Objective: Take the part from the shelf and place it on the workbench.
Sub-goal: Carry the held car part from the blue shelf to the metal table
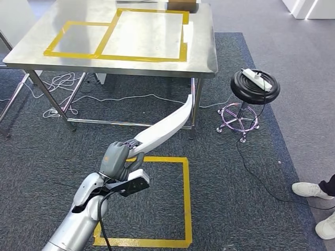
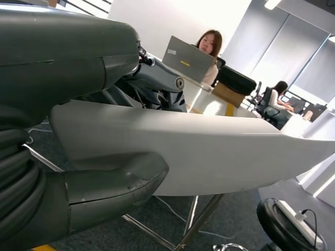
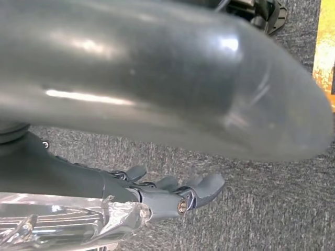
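Left hand is wrapped tight around one end of the long white part. In the left wrist view the thumb sits under the part and the darker fingers curl over the top, so the part is clamped between them. From the hand, the part sticks out ahead and a little to the right, up in the air, and its far tip is near the front edge of the workbench.

That workbench is the biggest thing in front of the hand, a shiny metal table with yellow tape boxes on top. Under the hand, on the grey carpet, is another yellow tape square. Off to the right of the hand stands a black stool with a white power strip on it. A person's white shoes are far off to the right.

Right hand hangs low over the carpet with its fingers loose and apart, holding nothing.

I think the carrying step is on. Next, the hand needs to lift the part higher than the tabletop, move it forward over the tape boxes, and lay it down flat.
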